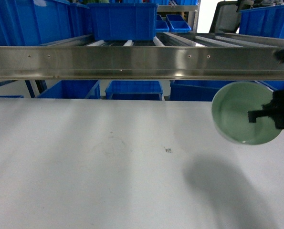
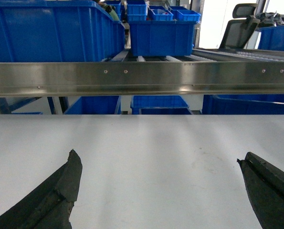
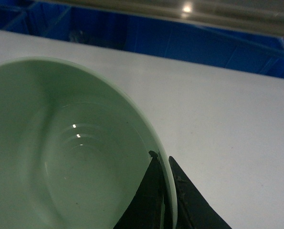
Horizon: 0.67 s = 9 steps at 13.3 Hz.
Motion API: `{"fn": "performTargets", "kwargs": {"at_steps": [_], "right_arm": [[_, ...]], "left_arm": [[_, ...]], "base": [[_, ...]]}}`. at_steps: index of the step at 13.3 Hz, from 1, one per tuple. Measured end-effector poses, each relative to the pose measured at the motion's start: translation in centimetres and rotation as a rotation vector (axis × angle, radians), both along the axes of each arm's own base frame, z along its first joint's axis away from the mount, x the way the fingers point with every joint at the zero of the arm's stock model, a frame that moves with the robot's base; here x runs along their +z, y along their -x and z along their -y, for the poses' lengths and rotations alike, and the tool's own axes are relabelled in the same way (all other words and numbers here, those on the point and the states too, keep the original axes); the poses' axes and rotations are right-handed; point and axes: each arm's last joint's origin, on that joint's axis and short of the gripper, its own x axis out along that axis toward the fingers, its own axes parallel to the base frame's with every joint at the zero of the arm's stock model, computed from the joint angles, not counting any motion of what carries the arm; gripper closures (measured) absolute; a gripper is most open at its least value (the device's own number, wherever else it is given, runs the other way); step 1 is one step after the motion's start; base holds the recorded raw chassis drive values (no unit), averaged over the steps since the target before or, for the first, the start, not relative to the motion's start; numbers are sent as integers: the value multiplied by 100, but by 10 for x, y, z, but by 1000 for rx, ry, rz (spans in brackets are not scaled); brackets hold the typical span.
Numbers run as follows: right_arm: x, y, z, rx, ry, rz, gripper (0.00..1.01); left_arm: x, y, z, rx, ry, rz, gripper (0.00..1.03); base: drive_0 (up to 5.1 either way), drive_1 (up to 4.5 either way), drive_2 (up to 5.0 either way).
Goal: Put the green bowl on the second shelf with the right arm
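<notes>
Above the white tabletop [image 1: 108, 157], at the right edge of the head view, the right claw [image 1: 268, 114] is holding the green bowl [image 1: 239, 117] in the air, tipped so its hollow is facing the camera. The right wrist view is showing one finger inside the rim and one outside, so the claw is pinching the bowl's wall [image 3: 60, 152]. The bowl is hanging just below the steel front rail of the second shelf [image 1: 132, 62], whose rollers are running back toward a large blue crate [image 1: 123, 21]. That is the relation the next move seems to turn on: the shelf surface is lying up and forward of the bowl, so the bowl would probably have to rise past the rail before travelling in. The left claw [image 2: 158, 191] is resting low over the tabletop with its fingers spread wide and nothing between them.
</notes>
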Motion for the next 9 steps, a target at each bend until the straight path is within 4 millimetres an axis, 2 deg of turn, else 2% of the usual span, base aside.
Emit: {"fn": "performTargets", "kwargs": {"at_steps": [2,5,6,9], "right_arm": [[34,24,7,-11,-12,122,99],[81,72,33,-57,-26,297,99],[87,82,38,-65,-27,331,99],[84,110,49,-91,-31,362,99]], "left_arm": [[0,0,0,0,0,0,5],[0,0,0,0,0,0,5],[0,0,0,0,0,0,5],[0,0,0,0,0,0,5]], "base": [[0,0,0],[0,0,0],[0,0,0],[0,0,0]]}}
